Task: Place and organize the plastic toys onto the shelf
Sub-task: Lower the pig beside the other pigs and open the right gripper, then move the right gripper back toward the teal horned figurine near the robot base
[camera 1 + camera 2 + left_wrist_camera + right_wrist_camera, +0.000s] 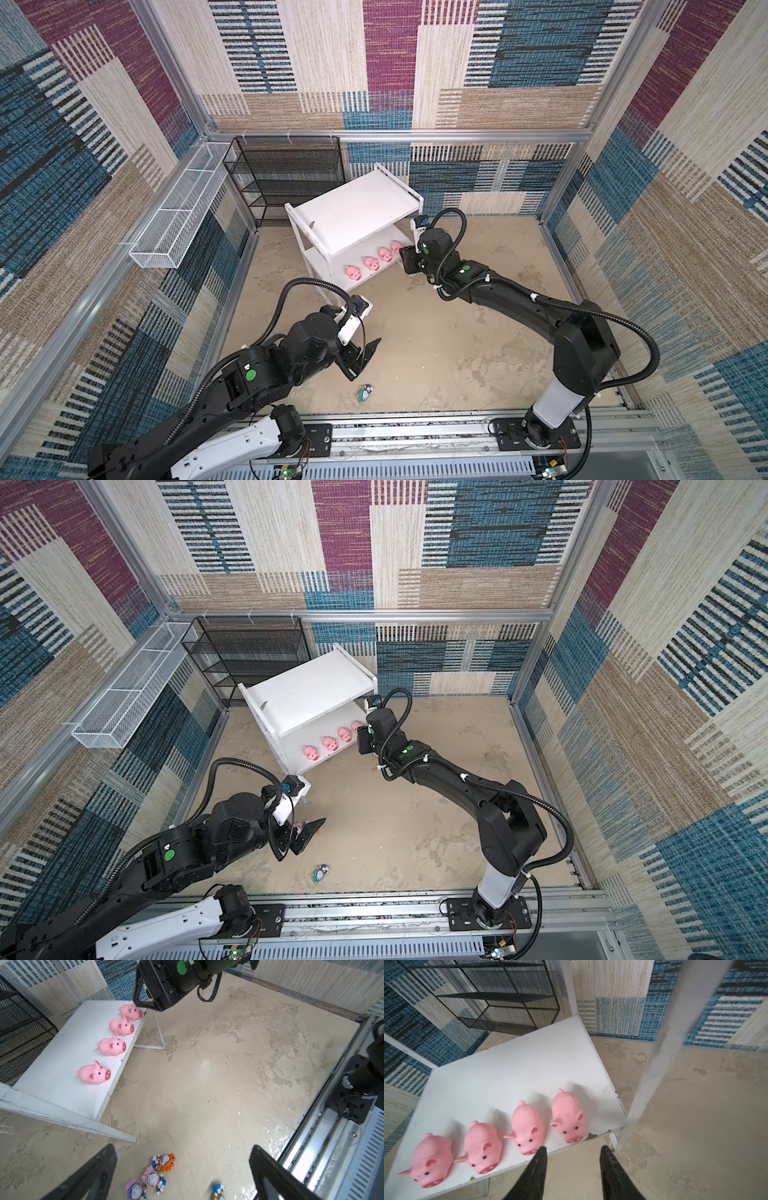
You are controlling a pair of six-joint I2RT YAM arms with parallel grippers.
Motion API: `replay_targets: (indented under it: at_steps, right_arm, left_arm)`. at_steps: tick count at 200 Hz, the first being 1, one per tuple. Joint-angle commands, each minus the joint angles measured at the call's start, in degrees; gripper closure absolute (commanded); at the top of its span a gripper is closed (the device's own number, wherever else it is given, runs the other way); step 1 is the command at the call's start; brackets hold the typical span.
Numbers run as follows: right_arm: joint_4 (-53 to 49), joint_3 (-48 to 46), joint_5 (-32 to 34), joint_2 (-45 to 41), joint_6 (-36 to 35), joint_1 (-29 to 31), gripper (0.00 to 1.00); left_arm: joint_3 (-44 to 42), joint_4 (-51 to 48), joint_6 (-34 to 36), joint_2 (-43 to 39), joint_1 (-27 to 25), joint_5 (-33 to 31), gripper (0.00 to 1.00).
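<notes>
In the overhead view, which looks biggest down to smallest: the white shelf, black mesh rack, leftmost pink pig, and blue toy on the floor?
In a top view:
1. white shelf
2. black mesh rack, slightly smaller
3. leftmost pink pig and blue toy look alike; not ranked.

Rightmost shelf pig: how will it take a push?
Pig looks small and smooth: probably light, sliding easily on the flat board. Squat body, so unlikely to tip. Snout is at the front edge; a forward drag would likely drop it.
</notes>
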Motion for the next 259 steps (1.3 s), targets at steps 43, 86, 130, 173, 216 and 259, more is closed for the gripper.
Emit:
replay_targets:
  at_steps: [43,86,130,173,216,259]
  right_arm:
    - [1.6,-1.6,-1.4,0.8,1.9,-1.1,0.66]
    - [1.9,-1.4,-2.4,1.9,1.9,-1.1,0.66]
    - [2.2,-1.2,-2.6,2.5,2.0,-1.1,0.66]
    - [2.1,0.0,-2.3,3.6,1.6,-1.1,0.66]
    - [1.2,-2.0,-1.8,0.9,1.5,-1.1,0.57]
    - [3.9,-15.7,-4.2,-10.9,-2.3,1.1,0.0]
  left_arm:
    - [0.2,1.6,0.8,-0.3,0.1,0.4,0.01]
    - [0.1,1.6,0.8,-0.6,0.1,0.3,0.01]
    - [0.1,1.6,0.9,-0.7,0.2,0.3,0.01]
    - [0.0,1.6,0.8,-1.0,0.2,0.3,0.01]
    - [-0.1,1.3,0.2,-1.0,0.3,-0.7,0.01]
    - [1.4,-4.4,-4.7,-1.8,0.2,-3.5,0.01]
